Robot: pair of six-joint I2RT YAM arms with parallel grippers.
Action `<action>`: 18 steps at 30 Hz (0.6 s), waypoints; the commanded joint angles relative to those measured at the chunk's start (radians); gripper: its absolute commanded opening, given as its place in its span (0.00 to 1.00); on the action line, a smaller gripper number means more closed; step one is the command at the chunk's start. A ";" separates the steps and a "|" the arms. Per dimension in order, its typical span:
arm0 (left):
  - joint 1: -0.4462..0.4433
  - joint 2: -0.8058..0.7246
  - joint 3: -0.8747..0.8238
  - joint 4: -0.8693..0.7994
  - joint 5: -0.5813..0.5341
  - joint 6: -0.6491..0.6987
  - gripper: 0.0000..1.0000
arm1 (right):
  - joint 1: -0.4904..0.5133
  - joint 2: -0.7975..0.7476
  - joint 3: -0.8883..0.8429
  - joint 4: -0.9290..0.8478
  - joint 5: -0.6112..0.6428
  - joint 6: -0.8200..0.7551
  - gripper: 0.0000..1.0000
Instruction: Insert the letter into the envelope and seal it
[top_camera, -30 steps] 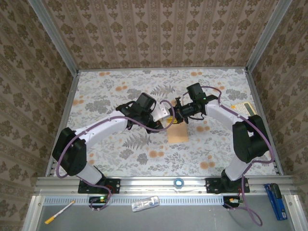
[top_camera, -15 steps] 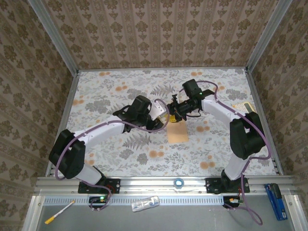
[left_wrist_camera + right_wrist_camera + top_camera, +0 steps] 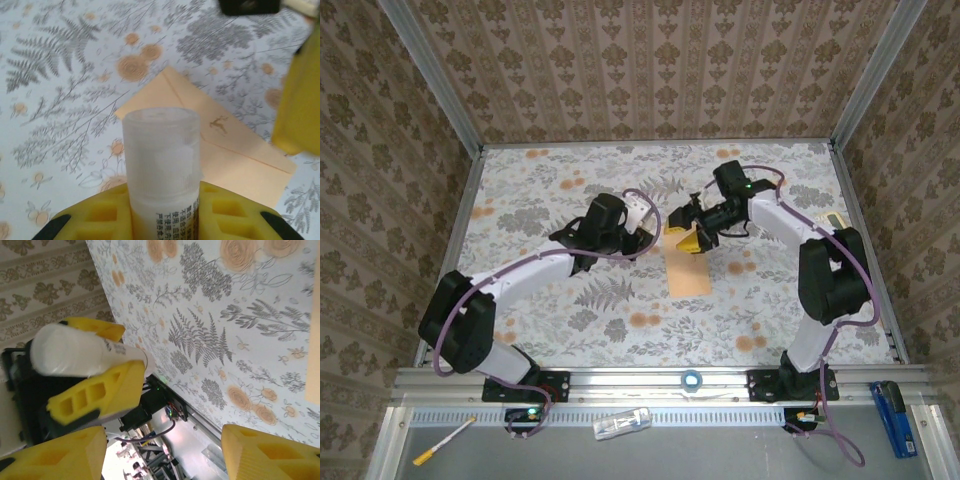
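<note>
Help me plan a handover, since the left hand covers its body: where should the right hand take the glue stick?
I'd grip the glue stick by its frosted free end, clear of the left hand's fingers. Come along the tube's axis from that end, closing across its round sides; the open right hand faces it.

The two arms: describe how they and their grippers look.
The left arm and the right arm are white-shelled between bulky black joints, with a purple cable running along each. The left gripper and the right gripper carry blocky yellow fingers with square hollows moulded in, on black bodies.
</note>
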 commanded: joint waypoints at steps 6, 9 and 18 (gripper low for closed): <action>0.027 0.167 0.134 -0.303 -0.118 -0.270 0.00 | -0.063 -0.023 -0.017 -0.037 -0.013 -0.057 0.64; 0.025 0.222 0.192 -0.404 -0.133 -0.336 0.00 | -0.081 -0.036 -0.040 -0.039 -0.010 -0.070 0.64; 0.008 0.343 0.248 -0.486 -0.118 -0.420 0.11 | -0.129 -0.050 -0.085 -0.051 -0.009 -0.113 0.64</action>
